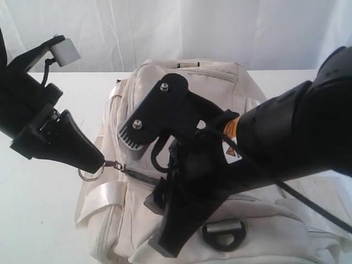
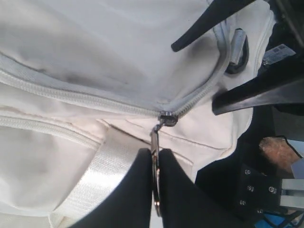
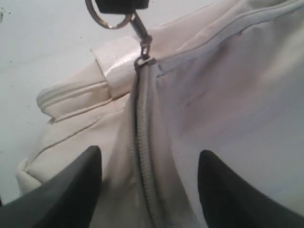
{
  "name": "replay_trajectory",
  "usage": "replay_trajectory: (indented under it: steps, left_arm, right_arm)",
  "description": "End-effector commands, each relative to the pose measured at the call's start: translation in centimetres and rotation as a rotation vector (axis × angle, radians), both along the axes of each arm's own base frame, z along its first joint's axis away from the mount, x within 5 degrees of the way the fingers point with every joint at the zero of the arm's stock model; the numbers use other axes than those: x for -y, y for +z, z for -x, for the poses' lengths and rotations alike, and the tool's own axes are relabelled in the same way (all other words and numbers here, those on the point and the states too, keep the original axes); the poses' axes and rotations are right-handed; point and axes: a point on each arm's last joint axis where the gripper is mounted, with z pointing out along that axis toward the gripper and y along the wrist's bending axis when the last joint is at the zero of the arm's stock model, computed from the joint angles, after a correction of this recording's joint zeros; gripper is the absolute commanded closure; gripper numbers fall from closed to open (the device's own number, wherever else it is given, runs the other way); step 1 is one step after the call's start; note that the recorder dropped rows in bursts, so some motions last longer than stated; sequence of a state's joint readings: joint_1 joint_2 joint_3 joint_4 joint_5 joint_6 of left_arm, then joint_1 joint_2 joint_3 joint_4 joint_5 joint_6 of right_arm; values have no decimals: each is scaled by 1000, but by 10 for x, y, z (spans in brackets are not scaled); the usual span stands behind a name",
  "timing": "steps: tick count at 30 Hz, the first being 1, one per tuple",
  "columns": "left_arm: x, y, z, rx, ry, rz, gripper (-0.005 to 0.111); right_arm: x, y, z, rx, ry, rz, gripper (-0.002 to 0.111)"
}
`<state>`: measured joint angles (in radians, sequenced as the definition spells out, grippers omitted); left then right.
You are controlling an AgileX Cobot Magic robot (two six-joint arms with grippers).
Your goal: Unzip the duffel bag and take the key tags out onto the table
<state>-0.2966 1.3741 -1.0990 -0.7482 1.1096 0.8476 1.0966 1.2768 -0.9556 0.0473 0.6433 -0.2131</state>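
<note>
The left gripper (image 2: 156, 156) is pinched tight on the metal ring (image 2: 153, 142) of the dark zipper pull (image 2: 167, 118), which sits just beyond its tips. The pull is at one end of the large cream fabric duffel bag (image 1: 187, 77), which sits on the white table (image 1: 38, 209). The right gripper (image 3: 147, 164) hangs over the bag with its fingers spread, and the pale zipper (image 3: 142, 142) runs between them.

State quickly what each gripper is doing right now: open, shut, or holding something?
Left gripper: shut on the zipper pull.
Right gripper: open, holding nothing, jaws spread over the bag.
</note>
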Motion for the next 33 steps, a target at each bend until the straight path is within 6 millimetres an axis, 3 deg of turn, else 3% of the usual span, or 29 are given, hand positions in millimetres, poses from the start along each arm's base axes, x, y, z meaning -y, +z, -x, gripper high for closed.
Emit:
replay_trajectory:
  steps: [1, 6, 12, 17, 21, 23, 26, 28, 33]
  left_arm:
    - [0, -1, 3, -11, 21, 31, 107]
    - [6, 9, 8, -3, -58, 159, 107]
    - [7, 10, 8, 1, -61, 176, 107]
    - [7, 10, 8, 2, -65, 176, 107]
    - [7, 10, 8, 2, -65, 176, 107]
    - [7, 10, 8, 2, -65, 176, 107]
    - [7, 9, 8, 2, -68, 170, 107]
    - [7, 9, 9, -2, -72, 170, 107]
    - [3, 4, 7, 16, -74, 99, 107]
  right_arm:
    - [-3, 21, 3, 0, 53, -24, 53]
    - [-4, 23, 6, 50, 142, -3, 53]
    - [-16, 20, 15, 153, 267, 14, 53]
    - [-22, 4, 6, 145, 208, 103, 61]
    - [-24, 2, 4, 135, 184, 98, 64]
    - [-24, 2, 4, 135, 184, 98, 69]
    - [-24, 2, 4, 123, 168, 92, 90]
    - [-24, 2, 4, 119, 163, 91, 98]
    - [-19, 1, -1, 119, 57, 115, 108]
